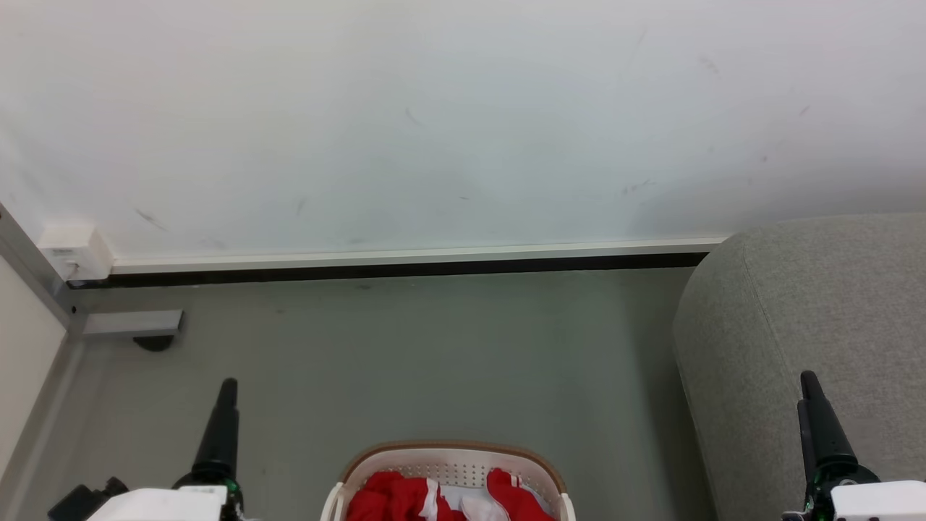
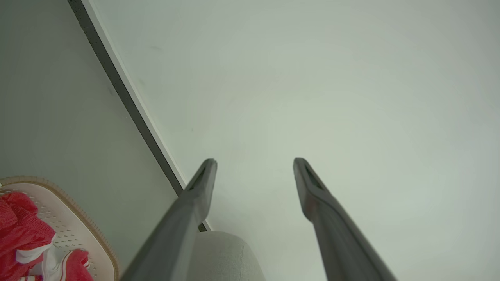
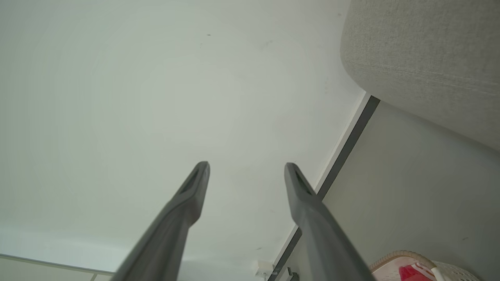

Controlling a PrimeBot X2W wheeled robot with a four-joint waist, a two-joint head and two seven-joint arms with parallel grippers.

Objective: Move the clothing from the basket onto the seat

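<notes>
The clothing point(image 1: 394, 499) is seen bunched inside the basket point(image 1: 456, 467), which stands on the floor point(image 1: 434, 347) at the bottom middle of the head view. None of it has been lifted out. The seat point(image 1: 810, 325) is found to the basket's right, apart from it, with bare floor between.

The left gripper point(image 2: 254, 160) is held with its fingers point(image 2: 195, 195) spread wide. Nothing is caught between them, and they are aimed at the wall point(image 2: 351, 97), not at the basket. The right gripper point(image 3: 245, 166) is held the same way, its fingers point(image 3: 308, 203) apart and empty. In the head view the basket is flanked by the two grippers: the left is raised over the floor well to its left, the right in front of the seat's edge.

The step in hand is judged to be the very start, with the reach for the clothing not yet begun. For the next move, a gripper would need to be turned downward and lowered into the basket, probably with a bend at the waist, since the basket is cut off by the lower edge of the head view. The fingers should be closed on a thick fold of red fabric, clear of the rim. The bundle should then be raised above the rim before it is carried right to the seat.
</notes>
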